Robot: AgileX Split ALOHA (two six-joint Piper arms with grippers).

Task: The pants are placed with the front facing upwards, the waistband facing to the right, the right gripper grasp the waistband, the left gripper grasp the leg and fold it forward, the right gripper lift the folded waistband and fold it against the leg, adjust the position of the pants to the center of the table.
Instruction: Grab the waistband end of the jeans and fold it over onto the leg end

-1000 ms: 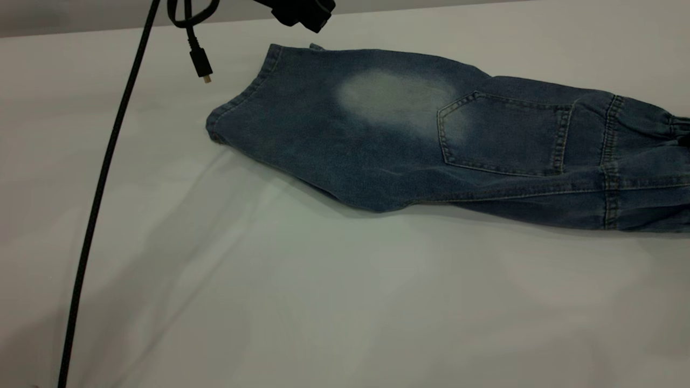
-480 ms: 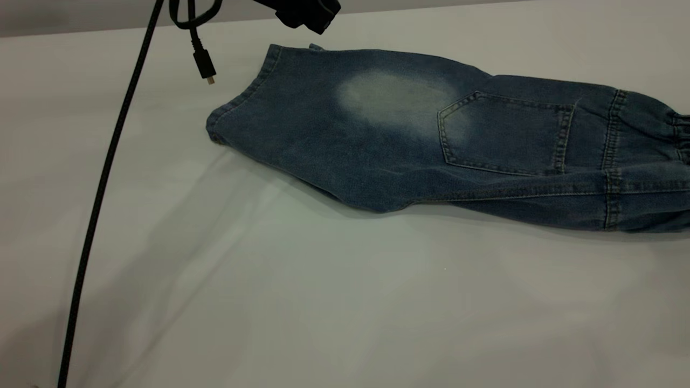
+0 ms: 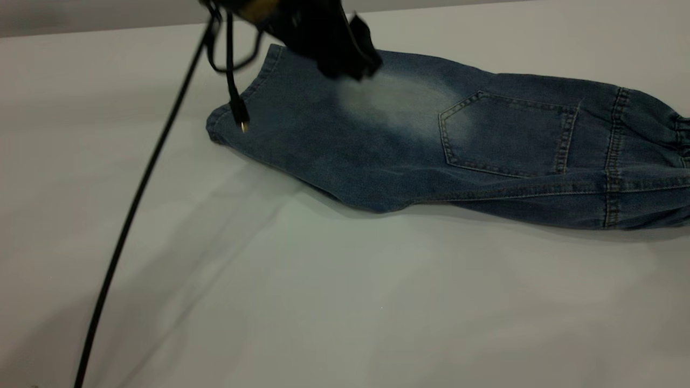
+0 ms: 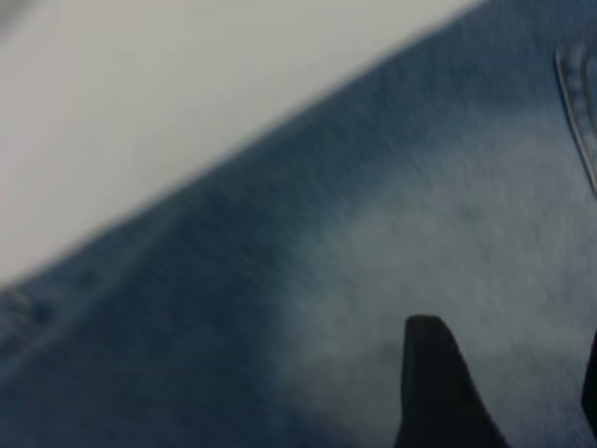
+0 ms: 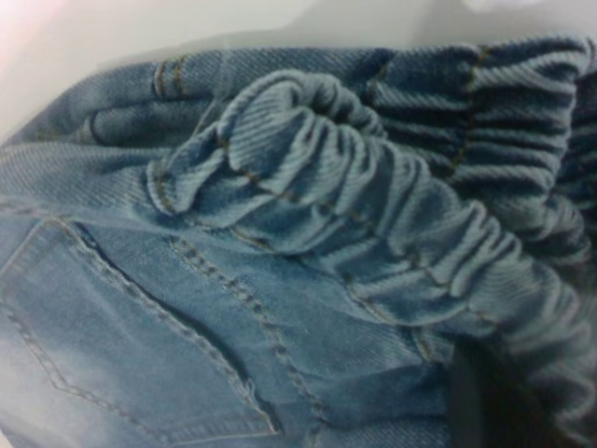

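One pair of small blue denim pants (image 3: pixel 431 145) lies flat on the white-grey bench (image 3: pixel 323 302), back pocket up, gathered elastic waistband (image 5: pixel 373 233) at the right. The black left tool (image 3: pixel 345 54) hovers over the leg's pale faded patch, fingers (image 4: pixel 434 392) apart, empty. The right tool's state cannot be told.

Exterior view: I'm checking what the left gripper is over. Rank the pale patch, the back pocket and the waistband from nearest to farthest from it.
From the left gripper, above the leg end of the pants:
1. Pale patch, just beside the gripper, toward the right.
2. Back pocket, farther right, past the patch.
3. Waistband, at the view's right edge, the pants' far end.
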